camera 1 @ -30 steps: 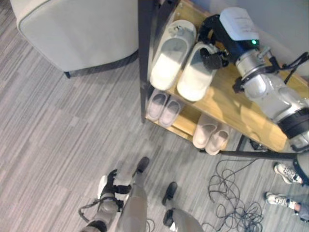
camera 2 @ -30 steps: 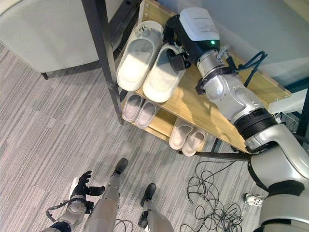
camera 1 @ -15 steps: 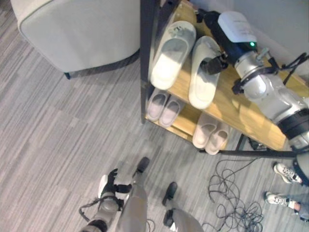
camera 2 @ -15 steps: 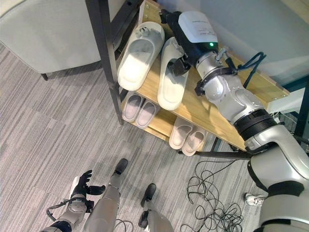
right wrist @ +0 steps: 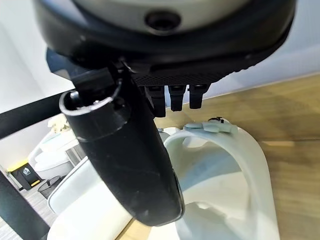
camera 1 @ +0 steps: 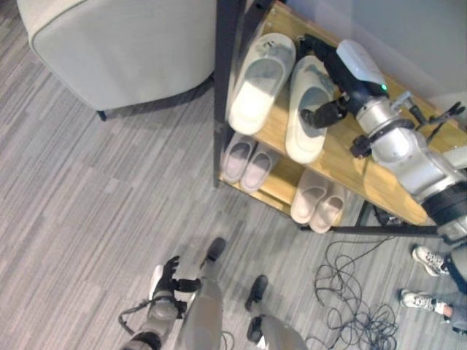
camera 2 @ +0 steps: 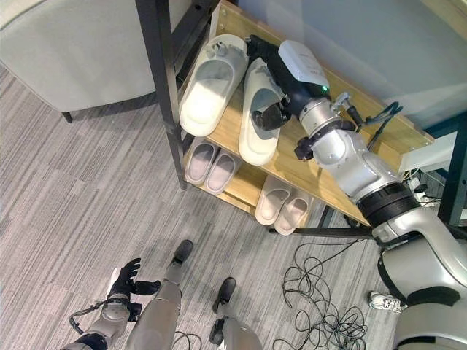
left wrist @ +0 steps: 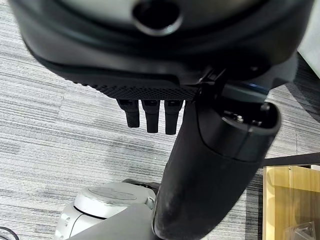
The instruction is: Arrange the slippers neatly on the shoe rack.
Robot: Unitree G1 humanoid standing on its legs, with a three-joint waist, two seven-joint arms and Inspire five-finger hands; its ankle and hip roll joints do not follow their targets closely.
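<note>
Two white slippers lie side by side on the top board of the wooden shoe rack (camera 1: pixel 365 168), toes toward the wall. The left slipper (camera 1: pixel 259 84) sits by the black post. The right slipper (camera 1: pixel 306 117) lies at a slight angle to it. My right hand (camera 1: pixel 330 82) hovers over the right slipper's toe end, open, with its thumb (camera 1: pixel 319 115) over the sole and its fingers (right wrist: pixel 175 97) straight past the strap. In the right wrist view the right slipper (right wrist: pixel 230 175) is beyond the thumb. My left hand (camera 1: pixel 169 281) hangs low over the floor, open and idle.
The lower shelf holds two pairs of small pale slippers (camera 1: pixel 246 162) (camera 1: pixel 319 204). A black rack post (camera 1: pixel 222 87) stands at the left end. A grey padded seat (camera 1: pixel 117 44) stands left of the rack. A person's sneakers (camera 1: pixel 434 261) are at the lower right.
The right slipper has swung from lying about parallel with the left one to slanting slightly against it. My right hand has eased back from it and opened.
</note>
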